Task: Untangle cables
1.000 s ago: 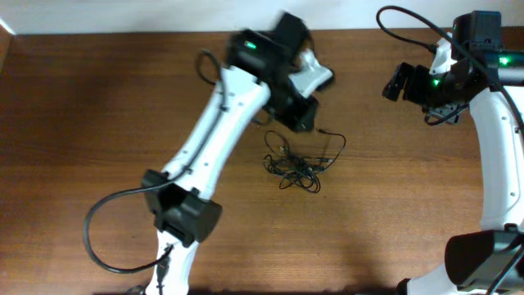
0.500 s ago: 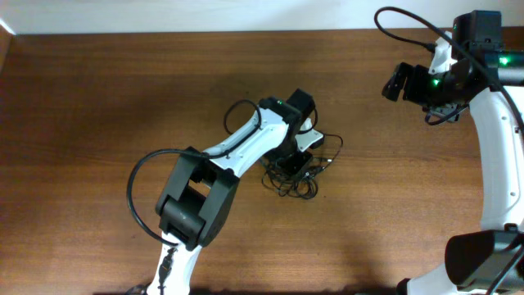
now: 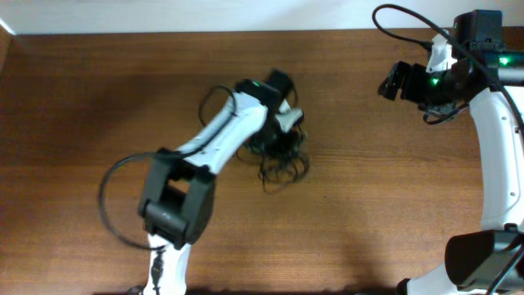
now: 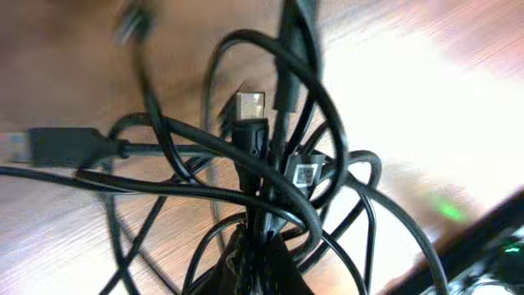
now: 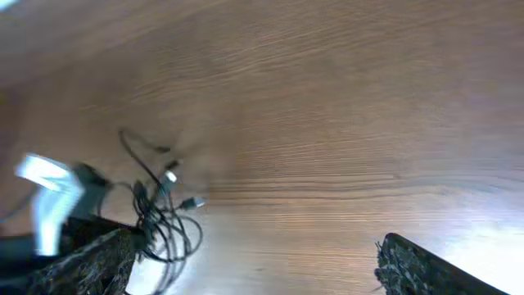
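Observation:
The cables (image 3: 282,168) are a clump of thin black cords with small plugs, near the middle of the brown table (image 3: 393,205). My left gripper (image 3: 278,143) is shut on a bundle of these cords. The left wrist view shows the cables (image 4: 262,164) pinched between the fingers (image 4: 260,262), with loops and a USB plug fanning out. My right gripper (image 3: 393,82) is open and empty, high at the far right, well away from the clump. In the right wrist view the cables (image 5: 164,217) lie at lower left, between the fingers (image 5: 254,266).
The thick black arm cable (image 3: 115,213) loops beside the left arm's base. The white right arm (image 3: 499,156) stands along the right edge. A white wall strip (image 3: 205,15) borders the table's far edge.
My left arm swung down onto the clump and closed on it. It has since dragged the clump slightly left. The right arm has hardly moved.

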`<state>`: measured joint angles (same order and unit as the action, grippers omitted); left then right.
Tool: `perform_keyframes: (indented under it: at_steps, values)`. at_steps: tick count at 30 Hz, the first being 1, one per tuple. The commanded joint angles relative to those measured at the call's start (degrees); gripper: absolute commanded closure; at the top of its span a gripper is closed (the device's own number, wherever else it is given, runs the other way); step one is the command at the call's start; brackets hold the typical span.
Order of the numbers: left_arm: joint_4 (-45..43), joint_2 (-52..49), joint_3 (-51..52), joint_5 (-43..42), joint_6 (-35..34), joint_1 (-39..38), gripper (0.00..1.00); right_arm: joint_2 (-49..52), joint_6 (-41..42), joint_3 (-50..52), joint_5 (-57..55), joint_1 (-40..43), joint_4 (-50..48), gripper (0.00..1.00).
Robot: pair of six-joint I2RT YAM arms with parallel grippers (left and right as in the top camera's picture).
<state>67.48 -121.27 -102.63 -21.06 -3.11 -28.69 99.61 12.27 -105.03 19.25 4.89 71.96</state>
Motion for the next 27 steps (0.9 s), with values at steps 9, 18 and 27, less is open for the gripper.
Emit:
perform_keyframes:
  at_steps: [9,18,27]
  values:
    - [1.6,15.7,-10.7,1.7,-11.5,4.8,1.0,0.1,-1.6,-1.0,19.6,-15.6,-14.0,0.26]
    - [1.6,15.6,-10.7,-0.6,-24.5,11.6,1.0,0.5,7.9,-1.0,6.6,-27.8,-20.5,0.29]
    - [-1.0,15.7,-10.7,-13.2,-24.7,13.1,1.0,5.6,12.2,-1.0,7.3,-29.7,-23.8,0.31]
